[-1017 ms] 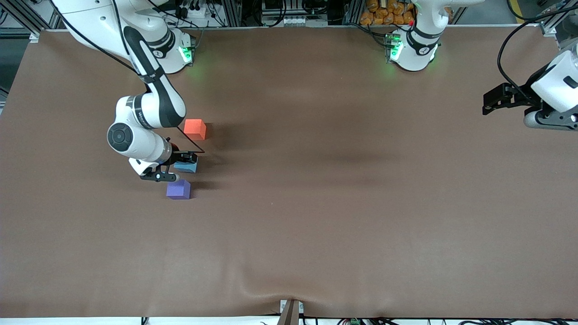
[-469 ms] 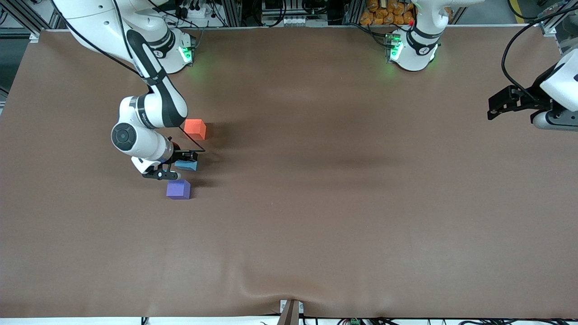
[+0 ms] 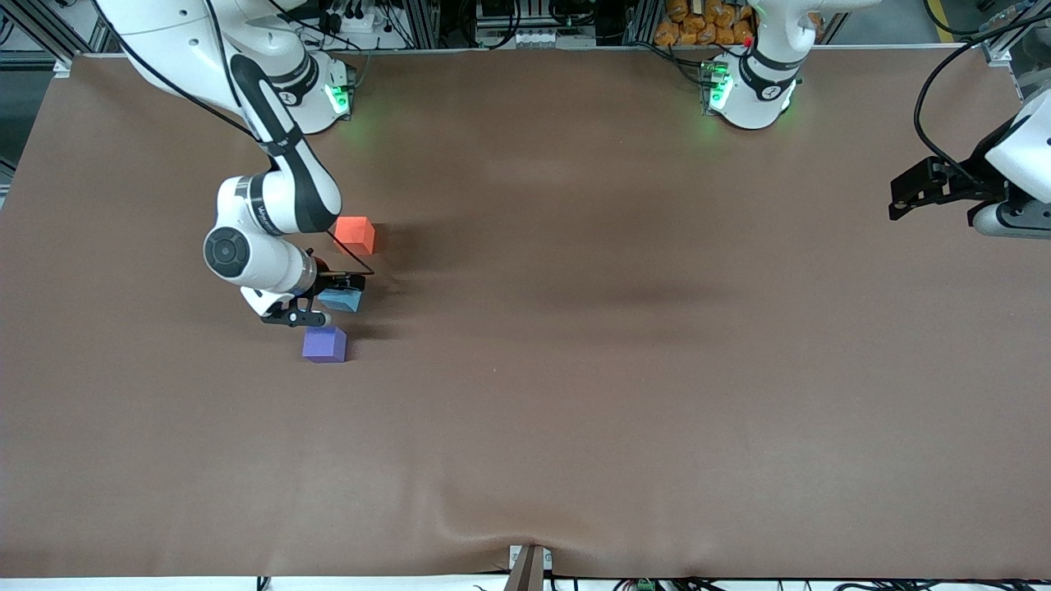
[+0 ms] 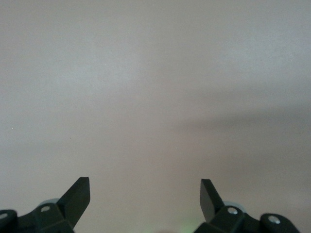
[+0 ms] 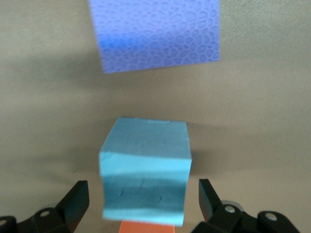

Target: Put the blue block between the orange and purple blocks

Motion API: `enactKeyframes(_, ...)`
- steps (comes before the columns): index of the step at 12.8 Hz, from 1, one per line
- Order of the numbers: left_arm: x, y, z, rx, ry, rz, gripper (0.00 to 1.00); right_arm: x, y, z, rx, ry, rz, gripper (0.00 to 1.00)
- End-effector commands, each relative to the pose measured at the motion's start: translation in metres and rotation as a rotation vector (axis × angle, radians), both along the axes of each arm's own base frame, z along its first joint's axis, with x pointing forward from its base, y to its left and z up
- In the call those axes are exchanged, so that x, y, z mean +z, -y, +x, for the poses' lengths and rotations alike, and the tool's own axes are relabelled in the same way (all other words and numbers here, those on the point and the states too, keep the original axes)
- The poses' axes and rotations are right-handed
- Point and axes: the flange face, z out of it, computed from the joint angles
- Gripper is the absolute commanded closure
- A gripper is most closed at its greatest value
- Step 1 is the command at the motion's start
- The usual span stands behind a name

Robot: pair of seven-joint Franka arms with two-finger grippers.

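Covering the whole scene, the brown surface (image 3: 575,369) is seen with three cubes toward the right arm's end. The right gripper (image 3: 316,300) is held low over the blue block (image 3: 341,300), its jaws spread wide on either side of the cube without touching it. The blue block is set down between the orange block (image 3: 355,234), farther from the front camera, and the purple block (image 3: 324,344), nearer to it. The left gripper (image 4: 145,199) is parked over the left arm's end of the surface, jaws wide open and empty.
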Motion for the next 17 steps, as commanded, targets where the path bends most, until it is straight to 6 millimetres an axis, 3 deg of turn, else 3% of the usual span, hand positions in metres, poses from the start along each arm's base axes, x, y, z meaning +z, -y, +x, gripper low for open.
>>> enactKeyframes(1,0.002,0.001,0.003,0.0,0.009,0.021,0.0,0.076,-0.009,0.028,0.039,-0.036,0.046,0.0)
enactKeyframes(3,-0.003,0.003,0.006,-0.002,-0.001,0.02,0.0,0.157,-0.014,0.061,0.075,-0.108,0.072,0.0)
enactKeyframes(5,-0.008,0.002,0.009,0.0,-0.01,0.018,0.0,0.222,-0.009,0.094,0.09,-0.068,0.081,0.0)
enactKeyframes(7,-0.008,0.002,0.009,-0.001,-0.009,0.017,0.0,0.283,0.012,0.113,0.078,0.03,0.094,0.0)
enactKeyframes(11,-0.006,0.008,0.008,-0.011,-0.004,0.016,0.0,0.369,0.07,0.111,0.021,0.072,0.098,0.0)
enactKeyframes(13,-0.007,0.004,0.009,-0.004,-0.005,0.018,0.0,0.394,0.08,0.091,0.026,0.031,0.121,0.0)
enactKeyframes(17,-0.006,0.003,0.01,-0.001,-0.003,0.015,0.0,0.455,0.1,0.05,-0.006,0.117,0.074,0.0)
